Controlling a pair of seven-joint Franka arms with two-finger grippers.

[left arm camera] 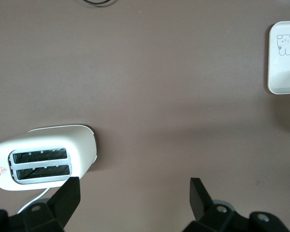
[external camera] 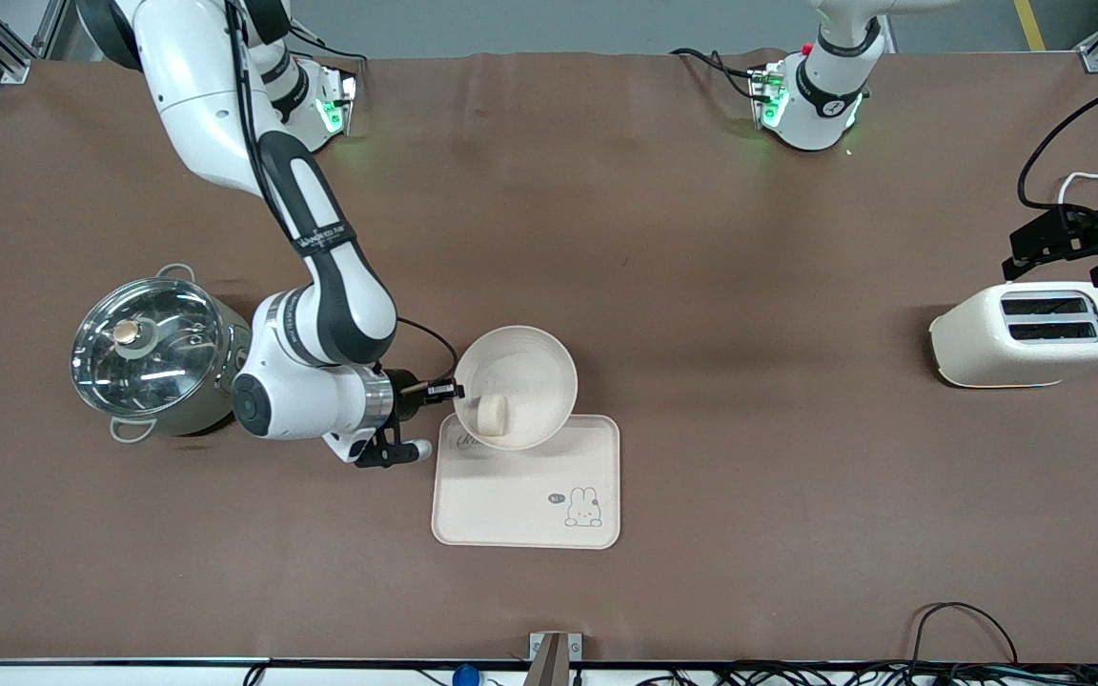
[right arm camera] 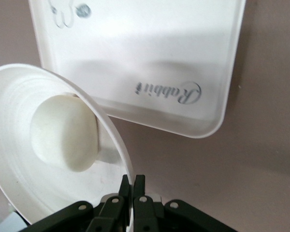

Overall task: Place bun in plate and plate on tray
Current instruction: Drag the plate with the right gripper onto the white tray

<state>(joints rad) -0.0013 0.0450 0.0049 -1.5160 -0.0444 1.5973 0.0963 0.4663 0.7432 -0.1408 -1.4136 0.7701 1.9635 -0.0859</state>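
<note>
R gripper [external camera: 449,389]: pinching plate [external camera: 522,367] rim, plate lifted over tray [external camera: 511,505] edge.
Bun [external camera: 492,413]: in plate.
L gripper [left arm camera: 133,193]: spread, waits above toaster [external camera: 1030,333], table's L-arm edge.

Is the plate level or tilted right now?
Tilted. The plate hangs from the right end effector, pinched at its rim over the tray; the bun sits low inside.
</note>
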